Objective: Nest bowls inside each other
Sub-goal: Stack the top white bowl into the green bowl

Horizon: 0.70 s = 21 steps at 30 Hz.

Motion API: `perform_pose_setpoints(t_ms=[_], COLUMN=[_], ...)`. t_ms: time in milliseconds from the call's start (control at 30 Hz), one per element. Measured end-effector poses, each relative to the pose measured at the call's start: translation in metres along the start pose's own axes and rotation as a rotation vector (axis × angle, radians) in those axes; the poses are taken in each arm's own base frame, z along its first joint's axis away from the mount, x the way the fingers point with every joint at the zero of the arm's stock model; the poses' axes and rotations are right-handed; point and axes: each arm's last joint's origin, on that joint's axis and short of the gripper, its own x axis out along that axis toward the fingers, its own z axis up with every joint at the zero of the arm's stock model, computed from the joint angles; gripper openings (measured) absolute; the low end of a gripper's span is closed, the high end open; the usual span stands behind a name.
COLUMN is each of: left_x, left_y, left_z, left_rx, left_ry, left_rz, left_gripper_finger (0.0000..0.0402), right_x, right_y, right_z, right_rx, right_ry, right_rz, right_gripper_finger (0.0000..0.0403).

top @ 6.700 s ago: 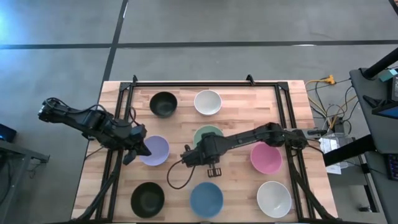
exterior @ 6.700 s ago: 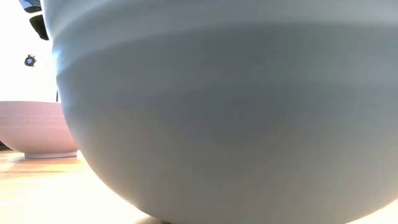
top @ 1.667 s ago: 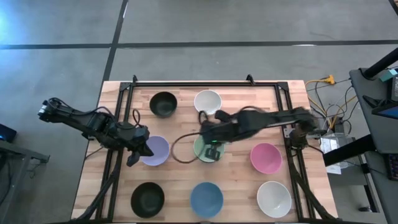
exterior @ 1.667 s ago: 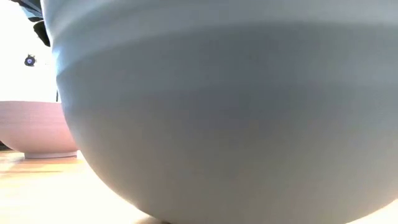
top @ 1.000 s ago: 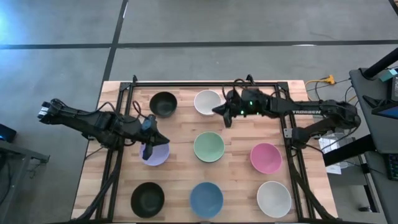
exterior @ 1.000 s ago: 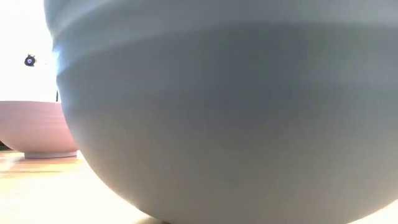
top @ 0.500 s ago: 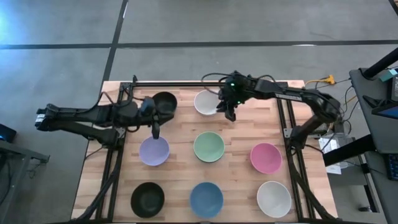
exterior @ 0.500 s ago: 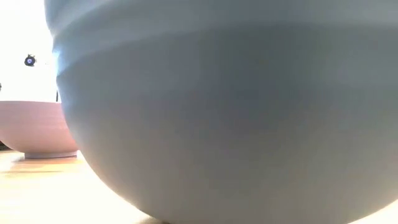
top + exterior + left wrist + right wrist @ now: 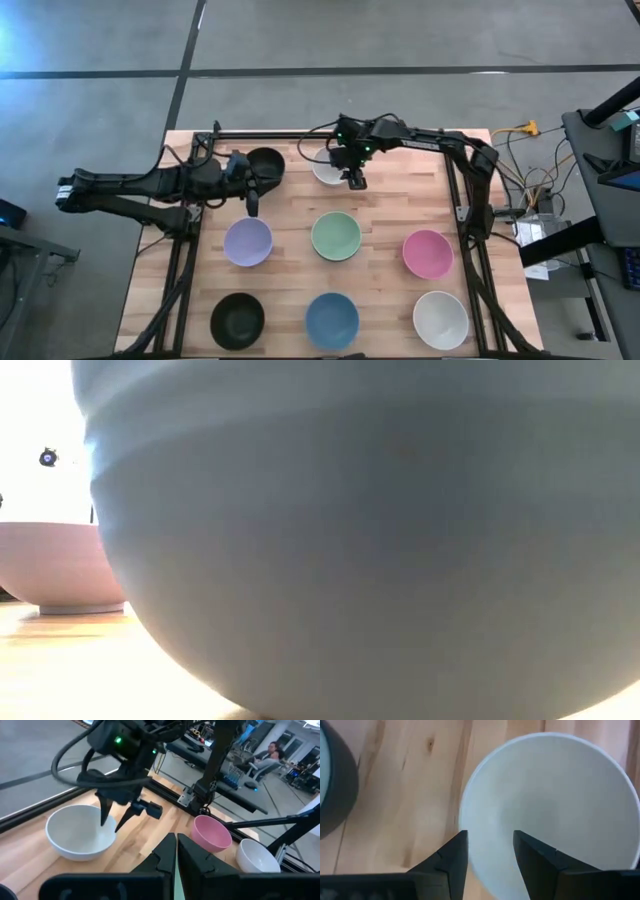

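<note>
You have a wooden desk [image 9: 290,205] with a black frame, and eight bowls show on it from above, none nested, each standing apart in rough rows. In the far row sit a black bowl [image 9: 266,165] and a white bowl [image 9: 326,166]. The middle row holds the lavender bowl [image 9: 248,241], the green bowl [image 9: 336,236] and the pink bowl [image 9: 428,254]. The near row has another black bowl [image 9: 237,320], the blue bowl [image 9: 332,320] and a second white bowl [image 9: 441,320]. All are small, round, plain and of like size, open side up.

From the low camera, the blue bowl's outer wall [image 9: 370,540] fills nearly the whole picture, with the pink bowl [image 9: 55,565] showing beside it on the wood.

Your right hand [image 9: 355,178] hovers at the far white bowl's rim, on the side toward the green bowl. Its wrist camera looks straight down into that bowl [image 9: 555,810], and its fingers [image 9: 452,857] are spread apart, one over the rim and one over the hollow, gripping nothing.

Your left hand [image 9: 252,206] hangs between the far black bowl and the lavender bowl. Its wrist camera shows its fingers [image 9: 165,855] pressed together, holding nothing, with the far white bowl [image 9: 80,831] and the right hand [image 9: 114,817] ahead of it.
</note>
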Motion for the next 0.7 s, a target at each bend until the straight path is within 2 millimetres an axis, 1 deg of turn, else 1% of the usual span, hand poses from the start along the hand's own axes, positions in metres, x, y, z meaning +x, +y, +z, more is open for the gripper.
perform_pose_setpoints(t_ms=[167, 467, 567, 700], left_x=[0.000, 0.001, 0.001, 0.001], left_y=[0.000, 0.000, 0.000, 0.000], left_z=[0.000, 0.000, 0.000, 0.000], left_rx=[-0.002, -0.001, -0.001, -0.001], left_ry=[0.000, 0.003, 0.003, 0.003], left_rz=[-0.001, 0.000, 0.000, 0.000], left_gripper_finger=[0.0000, 0.0000, 0.0000, 0.0000], right_x=[0.009, 0.018, 0.021, 0.029], right_y=[0.002, 0.001, 0.000, 0.000], right_z=[-0.002, -0.005, -0.005, -0.008], right_rx=[-0.015, -0.013, -0.011, 0.011], right_ry=[0.087, 0.100, 0.107, 0.141], right_rz=[0.077, 0.084, 0.087, 0.093], right_gripper_finger=[0.0149, 0.0131, 0.0116, 0.0082])
